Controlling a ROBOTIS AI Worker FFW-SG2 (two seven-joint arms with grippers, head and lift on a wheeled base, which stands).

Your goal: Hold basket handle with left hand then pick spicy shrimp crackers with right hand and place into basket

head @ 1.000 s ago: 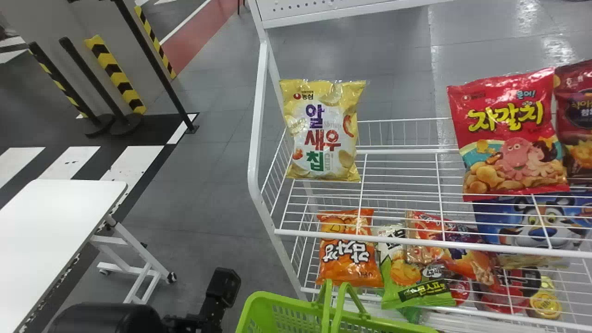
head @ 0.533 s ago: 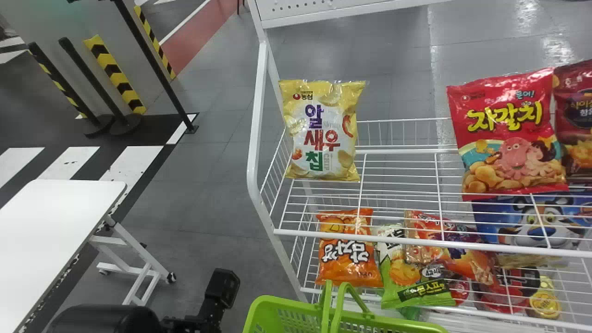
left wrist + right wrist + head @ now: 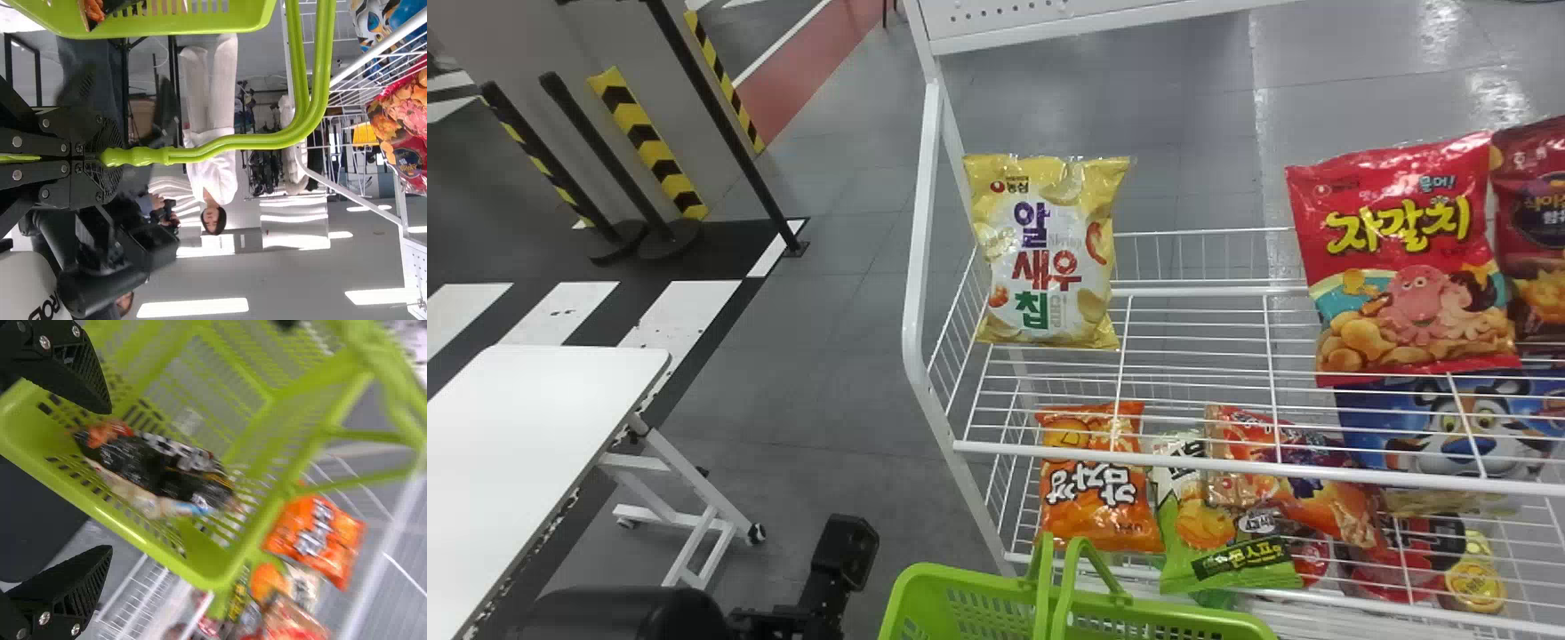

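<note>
In the head view the left arm (image 3: 845, 551) is at the bottom, left of the green basket (image 3: 996, 613) with its raised handle (image 3: 1063, 578). My left gripper (image 3: 100, 157) is closed around the end of the basket handle (image 3: 247, 140) in the left wrist view. The right wrist view has my right gripper (image 3: 110, 480) with fingers spread over the basket (image 3: 127, 537). A dark snack bag (image 3: 160, 470) lies inside, between and beyond the fingertips, not gripped. A yellow-and-white shrimp chip bag (image 3: 1049, 253) stands on the upper rack shelf, at its left end.
The white wire rack (image 3: 1209, 462) stands behind the basket. Red octopus snacks (image 3: 1405, 258) are on its upper right; orange (image 3: 1098, 484) and green (image 3: 1227, 551) bags lie lower. A white table (image 3: 534, 400) is at the left.
Over the last half second, the basket and its handle have shifted slightly left in the head view, along with the black left arm part. The bags on the rack have stayed put.
</note>
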